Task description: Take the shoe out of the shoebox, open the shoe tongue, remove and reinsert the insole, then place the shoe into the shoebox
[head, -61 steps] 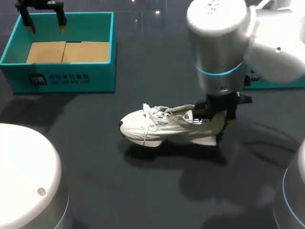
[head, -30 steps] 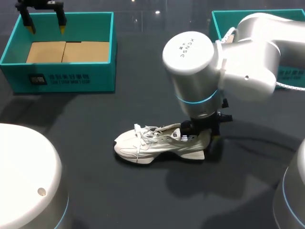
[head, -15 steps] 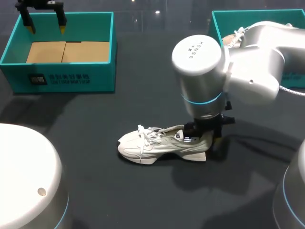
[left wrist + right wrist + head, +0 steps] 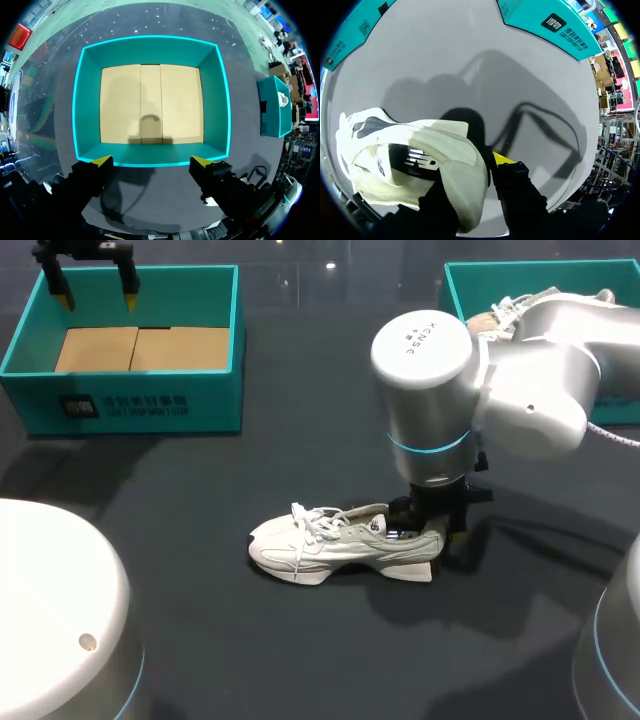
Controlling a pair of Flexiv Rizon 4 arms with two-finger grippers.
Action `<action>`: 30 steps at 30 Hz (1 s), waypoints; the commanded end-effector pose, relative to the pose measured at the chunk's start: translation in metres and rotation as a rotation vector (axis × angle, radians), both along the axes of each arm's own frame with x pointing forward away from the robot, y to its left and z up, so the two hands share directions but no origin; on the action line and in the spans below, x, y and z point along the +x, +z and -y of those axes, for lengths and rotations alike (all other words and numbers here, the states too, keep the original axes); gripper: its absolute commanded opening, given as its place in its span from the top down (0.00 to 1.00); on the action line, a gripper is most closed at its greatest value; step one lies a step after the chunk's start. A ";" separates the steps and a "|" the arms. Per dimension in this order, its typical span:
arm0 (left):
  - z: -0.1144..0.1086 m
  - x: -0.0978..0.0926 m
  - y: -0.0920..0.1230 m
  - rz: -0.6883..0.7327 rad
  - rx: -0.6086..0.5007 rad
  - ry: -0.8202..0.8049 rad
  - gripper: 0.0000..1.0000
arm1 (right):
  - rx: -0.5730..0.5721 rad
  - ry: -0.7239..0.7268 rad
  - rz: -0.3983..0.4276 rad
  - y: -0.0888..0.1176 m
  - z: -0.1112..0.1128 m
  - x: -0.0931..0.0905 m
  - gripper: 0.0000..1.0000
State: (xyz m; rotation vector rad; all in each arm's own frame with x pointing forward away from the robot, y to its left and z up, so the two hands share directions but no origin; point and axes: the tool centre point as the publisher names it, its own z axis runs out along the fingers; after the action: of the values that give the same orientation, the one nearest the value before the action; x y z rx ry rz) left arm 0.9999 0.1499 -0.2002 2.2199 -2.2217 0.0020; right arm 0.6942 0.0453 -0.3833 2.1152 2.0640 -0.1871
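Note:
A white sneaker (image 4: 320, 540) stands on its sole on the dark table, toe to the left. My right gripper (image 4: 440, 525) comes down on its heel. In the right wrist view the heel (image 4: 460, 165) sits between the fingers: one yellow-tipped finger (image 4: 502, 159) presses its outside, the other is hidden inside the shoe. My left gripper (image 4: 97, 300) hangs open over the near part of the teal shoebox (image 4: 150, 400) at the back left. Seen from the left wrist, that gripper (image 4: 151, 162) holds nothing and the shoebox (image 4: 150, 40) below shows only its cardboard floor.
A second teal box (image 4: 470, 275) stands at the back right with another pale shoe (image 4: 500, 315) in it, partly behind my right arm. Its wall (image 4: 545, 20) lies ahead of the right gripper. Bare table surrounds the sneaker.
My right arm has come down, taking the sneaker's heel with it, and the shoe has settled flat on the table. The left arm has not moved.

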 end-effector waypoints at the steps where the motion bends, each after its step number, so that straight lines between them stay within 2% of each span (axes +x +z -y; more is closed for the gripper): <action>1: 0.000 0.000 0.000 0.000 0.001 0.000 0.00 | 0.008 -0.001 -0.003 -0.003 0.002 0.000 0.53; 2: 0.000 0.000 0.000 0.000 0.001 0.000 0.00 | 0.011 -0.003 -0.004 -0.002 0.002 -0.001 0.51; 3: 0.000 0.000 0.000 0.000 0.001 0.000 0.00 | 0.014 -0.003 -0.004 -0.001 0.002 -0.001 0.43; 4: 0.000 0.000 0.000 0.000 0.001 0.000 0.00 | 0.017 -0.003 -0.006 0.000 0.002 -0.001 0.16; 5: 0.000 0.000 0.000 0.000 0.001 0.000 0.00 | 0.033 -0.007 -0.001 0.003 0.003 -0.002 0.00; 16: 0.000 0.000 0.000 0.000 0.001 0.000 0.00 | 0.118 0.031 0.023 0.055 0.003 -0.002 0.00; 18: 0.000 0.000 0.000 0.000 0.001 0.000 0.00 | 0.145 0.041 0.006 0.065 0.004 -0.002 0.00; 24: 0.000 0.000 0.000 0.000 0.001 0.000 0.00 | 0.288 0.199 0.026 0.101 0.014 -0.005 0.00; 27: 0.000 0.000 0.000 0.000 0.001 0.000 0.00 | 0.417 0.325 0.065 0.115 0.021 -0.007 0.00; 28: 0.000 0.000 0.000 0.000 0.001 0.000 0.00 | 0.491 0.422 0.078 0.118 0.024 -0.008 0.00; 29: 0.000 0.000 0.000 0.000 0.001 0.000 0.00 | 0.519 0.509 0.069 0.120 0.027 -0.008 0.00; 30: 0.000 0.000 0.000 0.000 0.001 0.000 0.00 | 0.480 0.556 0.022 0.119 0.028 -0.009 0.00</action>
State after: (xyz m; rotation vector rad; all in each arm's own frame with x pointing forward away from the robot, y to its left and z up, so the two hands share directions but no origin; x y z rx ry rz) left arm 0.9999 0.1499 -0.2003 2.2199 -2.2217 0.0019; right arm 0.6962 0.0493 -0.2752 1.8823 2.4343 0.0899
